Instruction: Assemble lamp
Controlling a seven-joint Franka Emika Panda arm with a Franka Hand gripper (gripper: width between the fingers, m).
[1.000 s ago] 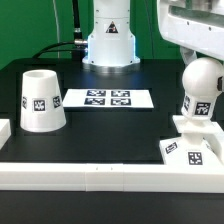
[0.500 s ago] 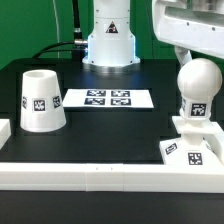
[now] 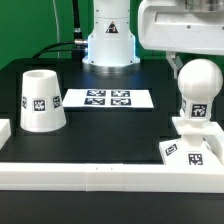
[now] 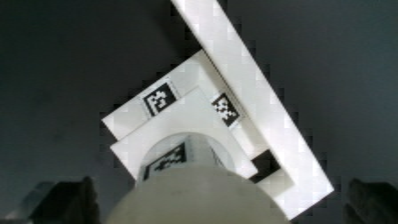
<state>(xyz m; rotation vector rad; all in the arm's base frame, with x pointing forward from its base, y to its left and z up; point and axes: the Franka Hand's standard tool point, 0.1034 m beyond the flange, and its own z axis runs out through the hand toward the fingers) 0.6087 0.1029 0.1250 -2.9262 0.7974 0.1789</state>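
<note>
Three lamp parts lie on the black worktop. The rounded bulb stands upright on the flat square base at the exterior view's right; whether it is fully seated cannot be told. The base appears to touch the white border rail, probably so that the rail acts as a stop against sliding. The tapered shade rests wide end down at the exterior view's left, well apart from both, with the marker board between. The gripper hangs above the bulb. In the wrist view its dark fingers stand apart, one on each side of the bulb's dome with a gap showing, so nothing is clamped. Judged from this layout, the bulb-to-base step looks finished or nearly so. The shade sits in open space, where a grasp from above would be unobstructed.
</note>
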